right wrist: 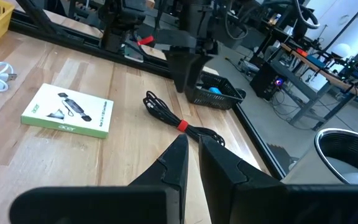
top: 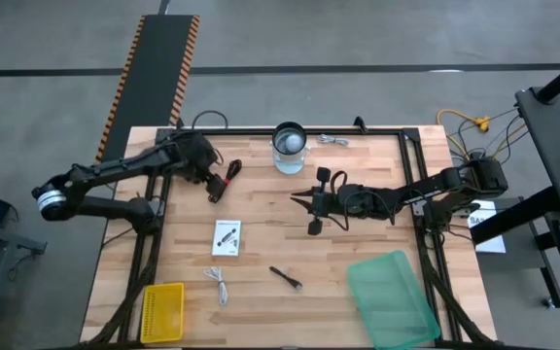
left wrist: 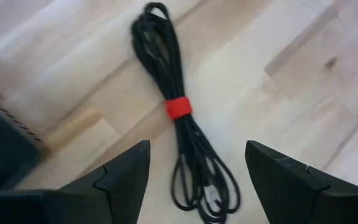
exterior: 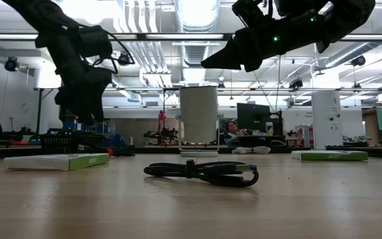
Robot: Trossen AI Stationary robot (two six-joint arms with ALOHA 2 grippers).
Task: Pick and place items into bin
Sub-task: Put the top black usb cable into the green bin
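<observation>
A black coiled cable with a red band (left wrist: 179, 107) lies flat on the wooden table, at the far left (top: 224, 182). My left gripper (left wrist: 197, 180) is open just above it, one finger on either side of the coil's near part, touching nothing. It also shows in the right wrist view (right wrist: 188, 68) and the high view (top: 210, 183). My right gripper (right wrist: 192, 163) is shut and empty, above the table's middle (top: 304, 201). A white printed packet (top: 227, 238), a short white cable (top: 219, 285) and a small black stick-like bundle (top: 286, 278) lie on the table. The green bin (top: 392, 297) stands at the near right.
A silvery round container (top: 290, 146) stands at the far middle, with a small item (top: 333, 140) beside it. A yellow basket (top: 161, 311) sits at the near left corner. The small black bundle lies between the packet and the green bin.
</observation>
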